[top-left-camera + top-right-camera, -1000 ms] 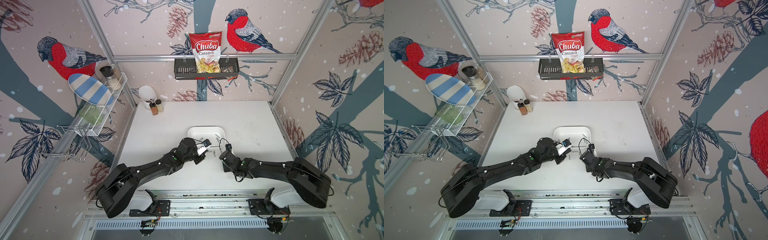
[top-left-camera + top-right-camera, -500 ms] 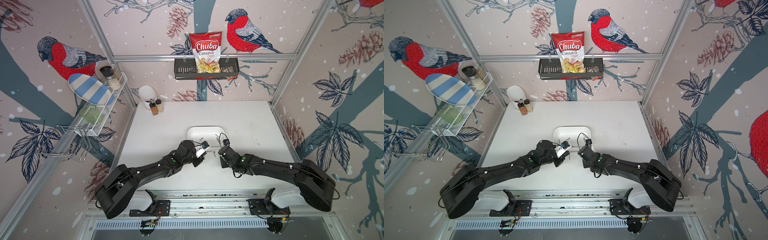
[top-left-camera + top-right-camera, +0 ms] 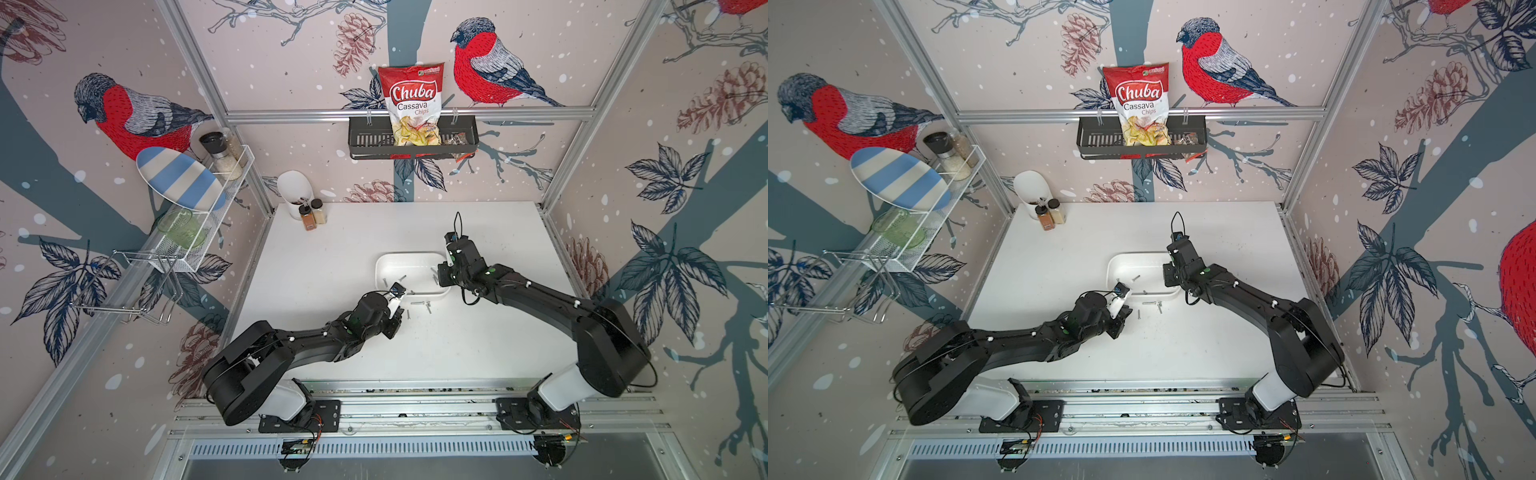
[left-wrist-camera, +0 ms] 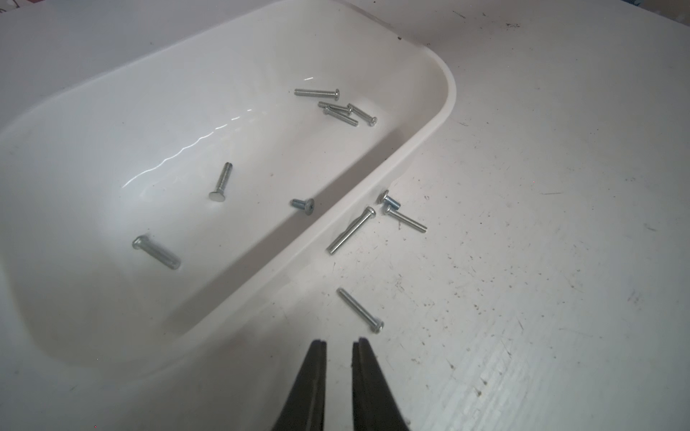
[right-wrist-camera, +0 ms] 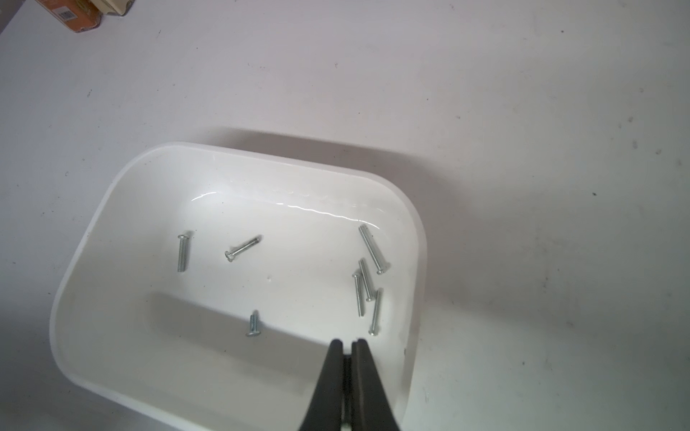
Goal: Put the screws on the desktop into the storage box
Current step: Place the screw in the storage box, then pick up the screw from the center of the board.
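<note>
**Screws: seven boxed, four loose on the desktop**

Item: screws (image 4: 220, 183), silver-grey, of mixed lengths. In both wrist views I count seven lying flat on the floor of the storage box (image 4: 444, 108). Four are bunched toward one short end and three lie singly across the rest.

Loose stock: four more lie on the desktop (image 4: 560, 186), outside one long wall of the box. A short one sits just beside that wall, with a longer one at its head. A third lies close along the wall. The fourth lies by itself a little further out, near my left fingertips. In both top views the loose ones show only as grey specks just beside the box wall nearest my bases.

Container: the box is white with rounded corners and sits flat near the middle of the desktop.

Left gripper (image 4: 339, 341): jaws slightly apart, with a narrow gap and nothing in it. It hovers over the desktop just outside the box's long wall.

Right gripper (image 5: 347, 341): fingertips nearly shut, most likely on a screw, over the end of the box where the four screws are bunched. I cannot tell its height above the floor.

Surroundings: spice jars (image 3: 313, 214) and a white cup (image 3: 294, 187) stand at the far left corner. A black basket (image 3: 365, 141) on the back wall holds a chips bag (image 3: 411, 99).
</note>
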Controlling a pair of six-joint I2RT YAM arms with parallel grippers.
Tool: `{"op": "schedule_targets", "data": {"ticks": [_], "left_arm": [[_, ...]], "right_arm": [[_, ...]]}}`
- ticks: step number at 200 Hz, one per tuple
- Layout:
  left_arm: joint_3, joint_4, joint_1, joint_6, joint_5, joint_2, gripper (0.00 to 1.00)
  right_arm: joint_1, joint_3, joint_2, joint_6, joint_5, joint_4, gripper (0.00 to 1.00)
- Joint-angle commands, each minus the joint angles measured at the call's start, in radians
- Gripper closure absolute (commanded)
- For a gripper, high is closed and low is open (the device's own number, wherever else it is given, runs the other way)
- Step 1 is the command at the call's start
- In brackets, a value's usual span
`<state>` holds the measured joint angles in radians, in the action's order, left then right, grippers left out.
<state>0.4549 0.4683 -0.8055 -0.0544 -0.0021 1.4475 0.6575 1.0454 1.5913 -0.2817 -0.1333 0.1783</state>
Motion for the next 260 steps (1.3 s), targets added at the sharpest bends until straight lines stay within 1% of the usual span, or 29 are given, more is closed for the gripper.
{"op": "schedule_targets", "data": {"ticks": [1, 42, 94, 113, 131, 148, 160, 190, 230, 246, 260], "left_arm": [[-0.014, 0.101, -0.015, -0.053, -0.079, 0.032, 0.79], [-0.027, 0.163, -0.049, -0.082, -0.141, 0.086, 0.78], [0.053, 0.153, -0.096, -0.115, -0.180, 0.198, 0.77], [0.065, 0.163, -0.099, -0.122, -0.190, 0.224, 0.77], [0.073, 0.167, -0.102, -0.125, -0.200, 0.239, 0.78], [0.089, 0.146, -0.104, -0.128, -0.205, 0.255, 0.84], [0.096, 0.137, -0.103, -0.129, -0.206, 0.261, 0.86], [0.107, 0.131, -0.103, -0.134, -0.197, 0.273, 0.87], [0.142, 0.079, -0.108, -0.140, -0.189, 0.297, 0.90], [0.153, 0.046, -0.114, -0.144, -0.199, 0.299, 0.90], [0.165, 0.009, -0.122, -0.142, -0.214, 0.300, 0.88]], "right_arm": [[-0.002, 0.039, 0.058, 0.065, -0.004, -0.040, 1.00], [0.001, 0.053, 0.149, 0.084, -0.046, -0.090, 1.00], [0.043, 0.083, 0.220, 0.109, -0.132, -0.073, 1.00], [0.054, 0.098, 0.242, 0.113, -0.148, -0.061, 0.96], [0.062, 0.106, 0.257, 0.117, -0.158, -0.054, 0.95], [0.068, 0.108, 0.259, 0.118, -0.166, -0.051, 0.92], [0.071, 0.106, 0.254, 0.119, -0.172, -0.051, 0.87], [0.083, 0.099, 0.241, 0.121, -0.187, -0.049, 0.84], [0.099, 0.087, 0.218, 0.125, -0.208, -0.044, 0.82], [0.101, 0.081, 0.203, 0.128, -0.213, -0.045, 0.82], [0.101, 0.075, 0.188, 0.127, -0.213, -0.045, 0.81]]}}
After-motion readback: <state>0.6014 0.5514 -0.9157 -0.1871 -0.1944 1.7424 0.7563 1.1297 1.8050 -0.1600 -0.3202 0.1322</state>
